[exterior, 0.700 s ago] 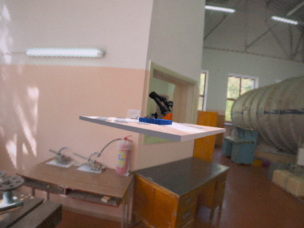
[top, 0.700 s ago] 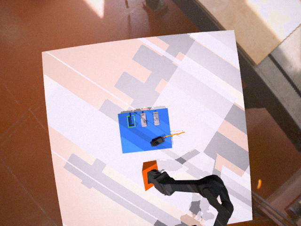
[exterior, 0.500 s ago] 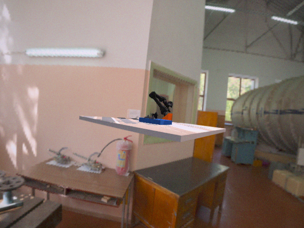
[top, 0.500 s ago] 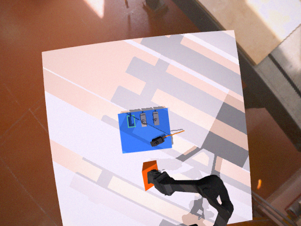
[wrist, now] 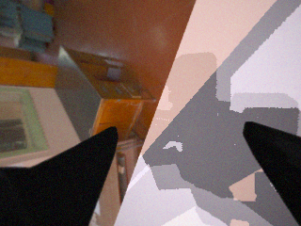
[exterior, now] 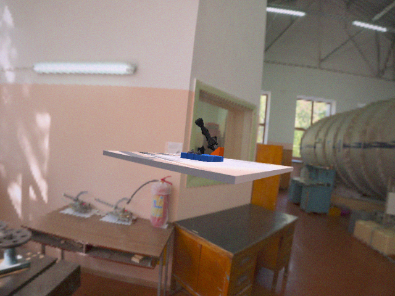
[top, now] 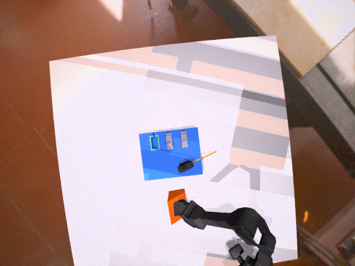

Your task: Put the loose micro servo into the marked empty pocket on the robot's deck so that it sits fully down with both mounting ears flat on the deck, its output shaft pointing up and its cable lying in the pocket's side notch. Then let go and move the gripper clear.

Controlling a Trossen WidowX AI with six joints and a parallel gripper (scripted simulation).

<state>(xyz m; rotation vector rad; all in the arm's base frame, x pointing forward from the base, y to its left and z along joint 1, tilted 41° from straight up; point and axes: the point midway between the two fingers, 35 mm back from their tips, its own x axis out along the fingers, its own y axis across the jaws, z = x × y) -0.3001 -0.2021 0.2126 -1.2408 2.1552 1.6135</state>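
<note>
The loose micro servo (top: 185, 166), black with an orange cable (top: 204, 156), lies on the near right part of the blue deck (top: 160, 163) (exterior: 201, 157). Its cable runs past the deck's right edge. The marked pocket (top: 155, 142), outlined in green, is empty at the deck's far left, with its side notch toward the far edge. My gripper (wrist: 178, 130) is open and empty in the wrist view. In the top view the arm's end is well to the right of the orange wedge-shaped block, away from the servo and deck; the fingertips are hard to make out there.
Two grey servos (top: 169, 141) (top: 183, 139) sit in pockets right of the marked one. An orange wedge-shaped block (top: 176, 194) (exterior: 218, 150) stands on the white table (top: 100, 172) (exterior: 255, 168) near the deck's near edge, partly under the arm. The table's edge shows in the wrist view.
</note>
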